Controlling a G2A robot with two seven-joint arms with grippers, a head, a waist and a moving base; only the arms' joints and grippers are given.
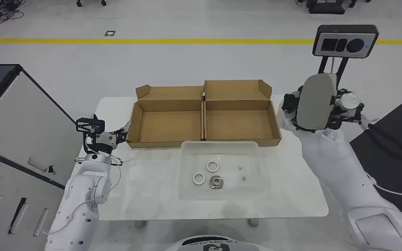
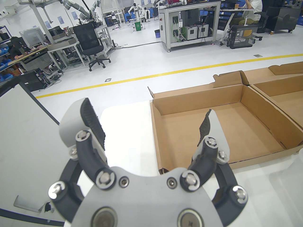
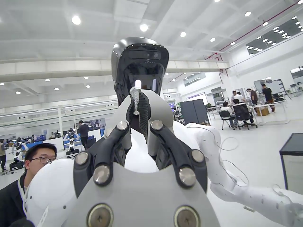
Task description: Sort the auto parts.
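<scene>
Desk (image 1: pixel 301 194), white and smooth, carries two open cardboard boxes side by side along its far edge, touching at their shared wall: the left box (image 1: pixel 168 125) and the right box (image 1: pixel 239 124), both with bare brown floors and their lids folded back toward the far edge. Just in front of them, about midway between the left and right edges, sits a clear tray (image 1: pixel 220 144) holding the auto parts: two white rings (image 1: pixel 213 167) (image 1: pixel 198 179), a round metal part (image 1: pixel 217 182) just beside the nearer ring, and two tiny dark pieces (image 1: pixel 240 167) (image 1: pixel 244 178) toward the tray's right side, too small to name. The left pincer (image 1: pixel 120 135) hangs at the desk's left edge, close to the left box's near-left corner; in the left wrist view this pincer (image 2: pixel 146 106) is released, its ribbed black pads spread wide with nothing between them. The right pincer (image 3: pixel 138 95) is raised and turned up toward the ceiling, clenched on a threaded bolt (image 3: pixel 135 102) that stands along the pads with its hex head at the tip. Beyond the desk lies a pale grey floor crossed by a yellow line (image 1: pixel 188 41). A grey cabinet (image 1: pixel 25 125) stands off the left edge, and the dark camera on the right arm's wrist is off the far-right corner. Farther out are a black office chair (image 2: pixel 91 43) and workbenches under round ceiling lights.
</scene>
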